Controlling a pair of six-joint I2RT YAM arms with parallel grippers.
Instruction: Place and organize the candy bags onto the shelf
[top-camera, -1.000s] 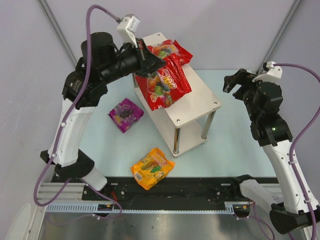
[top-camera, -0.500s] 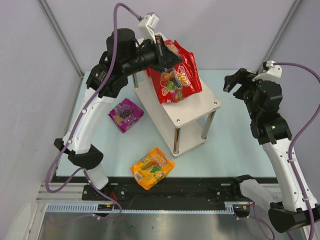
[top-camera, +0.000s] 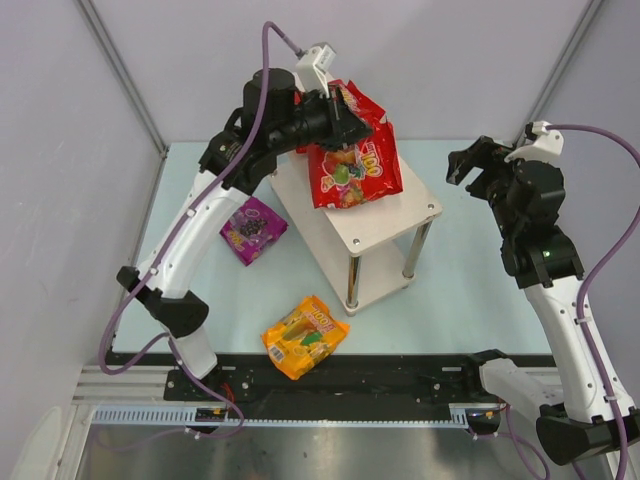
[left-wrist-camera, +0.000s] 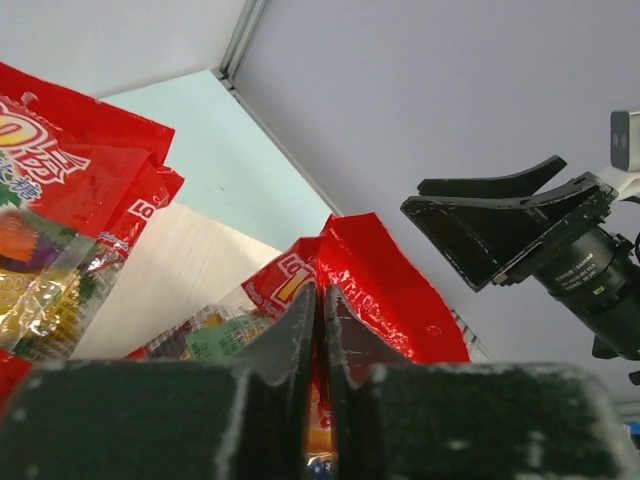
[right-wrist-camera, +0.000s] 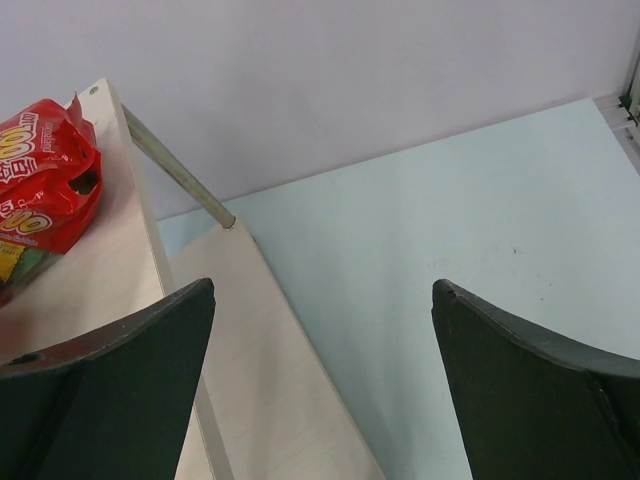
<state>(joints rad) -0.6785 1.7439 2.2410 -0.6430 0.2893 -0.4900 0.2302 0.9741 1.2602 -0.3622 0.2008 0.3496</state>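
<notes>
Lying nearest the arm bases, the orange-yellow candy bag sat flat on the pale blue table, near the shelf's front leg. A little farther back, the smaller purple bag lay on the table to the left of the shelf, apart from it. Over on the right, the right arm hovered beside the shelf, its right jaws spread wide with nothing between them, well clear of every bag. Farther back, the left arm reached high across the shelf's top board, and the left jaws were pressed together on the upper edge of a red bag, which hung down over that board; whether its lower edge touched the board I could not tell. Behind it, at the far end of the top board, the second red bag lay partly hidden.
</notes>
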